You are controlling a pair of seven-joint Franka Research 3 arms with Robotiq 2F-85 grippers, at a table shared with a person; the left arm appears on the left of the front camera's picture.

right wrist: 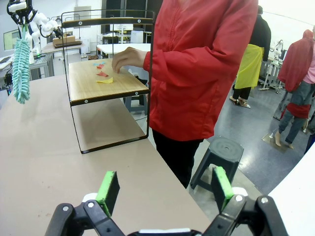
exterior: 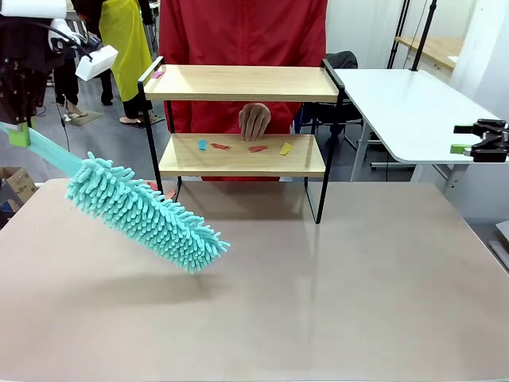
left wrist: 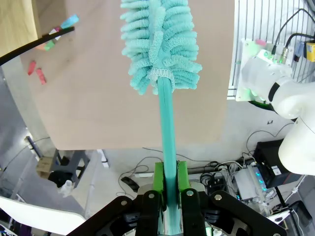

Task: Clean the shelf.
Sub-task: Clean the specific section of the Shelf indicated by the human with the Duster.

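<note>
The shelf [exterior: 238,83] stands at the middle of the bench's [exterior: 358,286] far edge. Small coloured scraps [exterior: 250,148] lie on its lower board, and a pink bit [exterior: 158,74] sits at the left end of the top board. A person's hand [exterior: 254,121] reaches in between the two boards from the far side. The left gripper [left wrist: 170,179] is pinching the teal handle of a fluffy duster [exterior: 147,213], whose head hangs tilted above the bench's left part, apart from the shelf. The right gripper [right wrist: 165,187] is near the far right corner, jaws spread wide, holding nothing
</note>
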